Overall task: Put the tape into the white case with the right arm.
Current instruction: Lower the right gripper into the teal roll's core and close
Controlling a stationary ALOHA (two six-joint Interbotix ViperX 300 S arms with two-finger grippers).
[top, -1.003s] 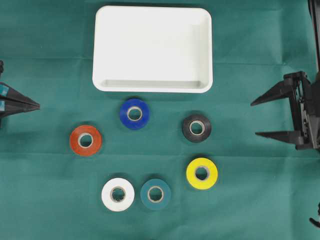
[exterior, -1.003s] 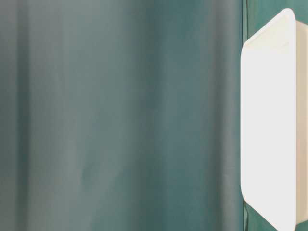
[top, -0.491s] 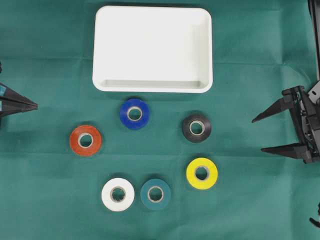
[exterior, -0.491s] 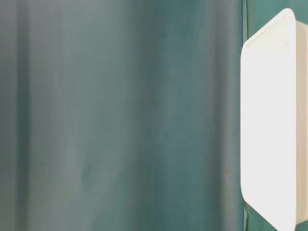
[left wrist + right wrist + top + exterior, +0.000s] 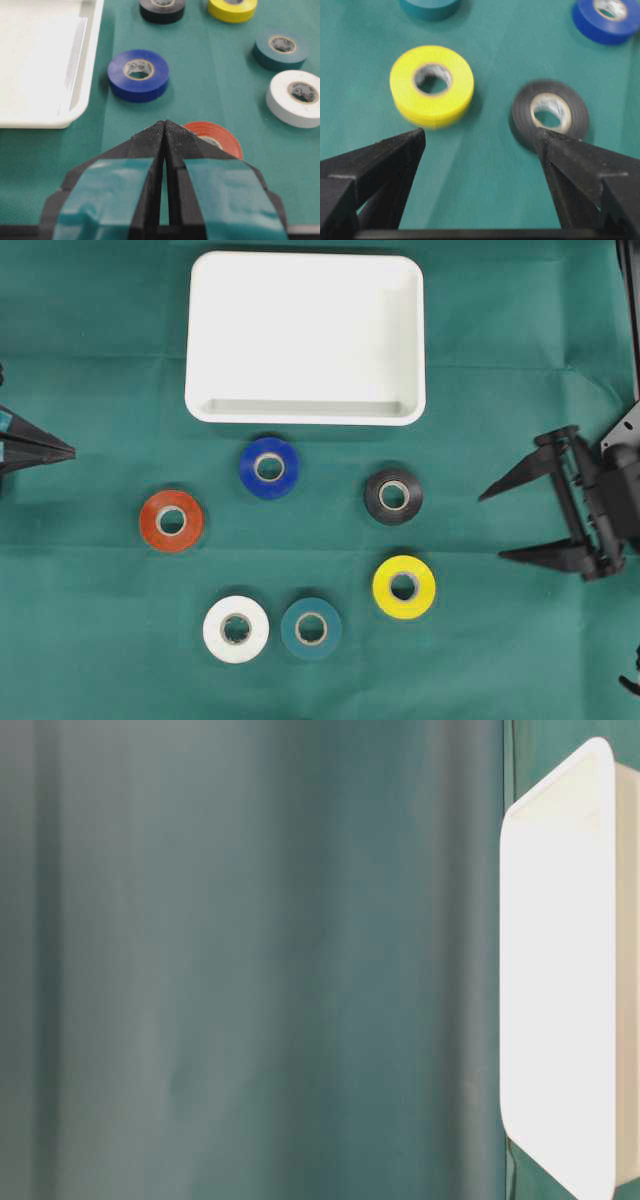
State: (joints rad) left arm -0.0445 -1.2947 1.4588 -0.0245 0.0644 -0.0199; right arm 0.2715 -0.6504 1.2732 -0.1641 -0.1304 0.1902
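Note:
The white case [image 5: 305, 337] lies at the top middle of the green cloth, with nothing in it; its rim also shows in the table-level view [image 5: 560, 970]. Several tape rolls lie flat below it: blue [image 5: 269, 467], black [image 5: 393, 496], orange [image 5: 171, 520], yellow [image 5: 404, 586], white [image 5: 236, 628] and teal [image 5: 311, 628]. My right gripper [image 5: 492, 525] stands open at the right, fingers pointing left toward the black and yellow rolls, apart from both. In the right wrist view the yellow roll [image 5: 432, 84] and black roll [image 5: 549, 113] lie ahead of the open right gripper [image 5: 480, 132]. My left gripper [image 5: 70, 451] is shut at the left edge.
In the left wrist view the shut left gripper [image 5: 164, 122] partly hides the orange roll [image 5: 217, 136], with the blue roll [image 5: 138, 74] and the white case's corner [image 5: 45, 60] beyond. Green cloth covers the whole table.
My right gripper has moved left and down toward the black and yellow rolls, its fingers slightly narrower than before. The left arm and all rolls have stayed put.

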